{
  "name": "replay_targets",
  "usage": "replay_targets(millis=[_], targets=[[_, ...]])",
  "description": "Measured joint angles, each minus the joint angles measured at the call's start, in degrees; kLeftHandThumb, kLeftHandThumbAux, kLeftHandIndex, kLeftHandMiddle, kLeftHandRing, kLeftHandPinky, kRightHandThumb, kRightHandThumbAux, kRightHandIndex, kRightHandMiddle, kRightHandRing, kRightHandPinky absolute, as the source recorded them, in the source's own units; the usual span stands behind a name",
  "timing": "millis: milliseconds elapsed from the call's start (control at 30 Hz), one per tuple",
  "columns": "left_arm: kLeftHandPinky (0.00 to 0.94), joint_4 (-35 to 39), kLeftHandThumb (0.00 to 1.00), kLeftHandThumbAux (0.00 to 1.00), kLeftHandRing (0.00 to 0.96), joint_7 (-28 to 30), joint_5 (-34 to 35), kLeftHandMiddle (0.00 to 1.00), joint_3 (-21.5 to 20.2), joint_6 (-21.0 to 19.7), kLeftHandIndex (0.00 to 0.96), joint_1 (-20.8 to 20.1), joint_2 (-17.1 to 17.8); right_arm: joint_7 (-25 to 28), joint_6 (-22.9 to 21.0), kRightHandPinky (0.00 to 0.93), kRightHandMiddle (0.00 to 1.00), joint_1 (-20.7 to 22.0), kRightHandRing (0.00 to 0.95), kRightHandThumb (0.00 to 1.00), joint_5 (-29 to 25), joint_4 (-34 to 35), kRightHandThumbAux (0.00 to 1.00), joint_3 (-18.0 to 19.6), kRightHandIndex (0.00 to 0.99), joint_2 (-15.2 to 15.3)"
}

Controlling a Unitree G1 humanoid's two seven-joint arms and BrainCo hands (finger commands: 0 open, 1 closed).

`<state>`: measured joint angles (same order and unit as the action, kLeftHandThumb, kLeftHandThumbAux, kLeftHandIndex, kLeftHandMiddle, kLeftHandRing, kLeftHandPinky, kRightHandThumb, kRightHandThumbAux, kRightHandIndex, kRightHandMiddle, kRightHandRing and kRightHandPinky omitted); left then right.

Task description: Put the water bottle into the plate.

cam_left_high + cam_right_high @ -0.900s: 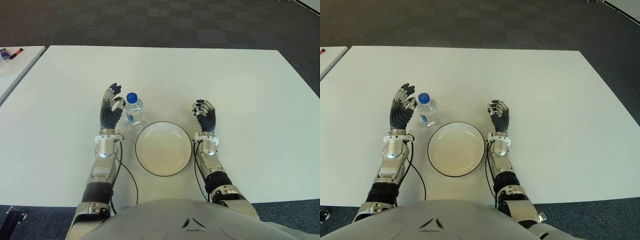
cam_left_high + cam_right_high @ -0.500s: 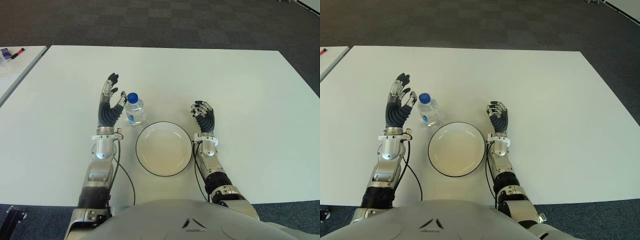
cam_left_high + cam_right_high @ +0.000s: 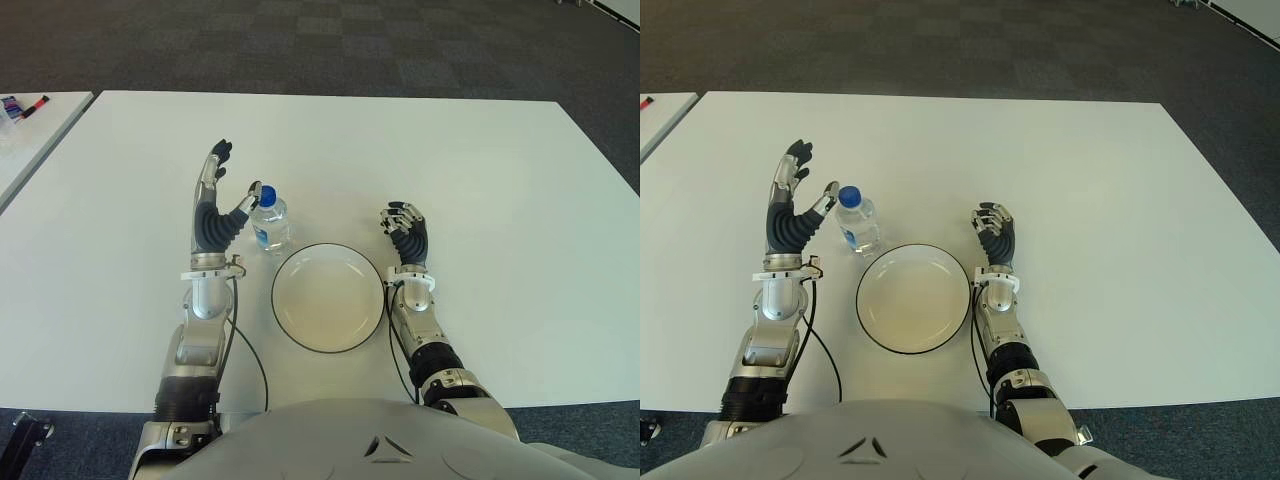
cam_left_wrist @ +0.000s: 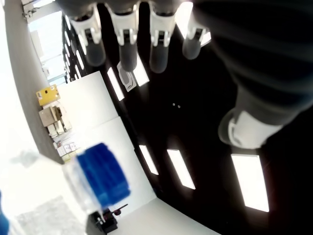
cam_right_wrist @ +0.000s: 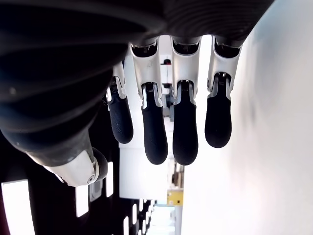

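Your left hand point(image 3: 215, 205) has opened wide beside the bottle point(image 3: 268, 220), holding nothing; close on it next, then the plate point(image 3: 282, 280).

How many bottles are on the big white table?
1. The water bottle with a blue cap stands on the table, just beyond the plate, right beside the open left hand. Nothing seems to hide another one.
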<state>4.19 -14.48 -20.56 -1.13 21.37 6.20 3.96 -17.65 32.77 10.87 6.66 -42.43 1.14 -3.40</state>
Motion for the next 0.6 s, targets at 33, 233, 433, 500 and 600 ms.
replay_targets(millis=[33, 233, 433, 500, 600], targets=[[0.111, 0.26, 0.407, 0.615, 0.119, 0.0, -0.06, 0.127, 0.02, 0.01, 0.071, 0.02, -0.02, 0.0, 0.0, 0.544, 0.489, 0.0, 0.522, 0.941, 0.0, 0.0, 0.67, 0.0, 0.353, 0.0], [0.122, 0.8, 0.397, 0.624, 0.117, 0.01, -0.19, 0.123, 0.16, 0.08, 0.067, 0.06, -0.03, 0.0, -0.16, 0.542, 0.489, 0.11, 0.522, 0.941, 0.0, -0.07, 0.67, -0.03, 0.354, 0.0], [0.156, 0.71, 0.391, 0.627, 0.124, 0.08, -0.12, 0.119, 0.74, 1.04, 0.06, -0.11, 0.25, 0.0, -0.22, 0.545, 0.488, 0.22, 0.523, 0.941, 0.0, -0.22, 0.67, -0.03, 0.353, -0.01], [0.165, 0.23, 0.393, 0.626, 0.125, 0.13, 0.17, 0.117, 1.19, 1.58, 0.058, -0.48, 0.46, 0.0, -0.32, 0.548, 0.488, 0.24, 0.524, 0.942, -0.01, -0.21, 0.67, -0.05, 0.353, -0.01], [0.168, -0.44, 0.399, 0.624, 0.125, 0.82, 0.51, 0.114, 1.87, 2.27, 0.056, -0.99, 0.83, -0.02, -0.45, 0.554, 0.487, 0.27, 0.526, 0.942, 0.01, -0.21, 0.67, -0.1, 0.353, -0.01]])
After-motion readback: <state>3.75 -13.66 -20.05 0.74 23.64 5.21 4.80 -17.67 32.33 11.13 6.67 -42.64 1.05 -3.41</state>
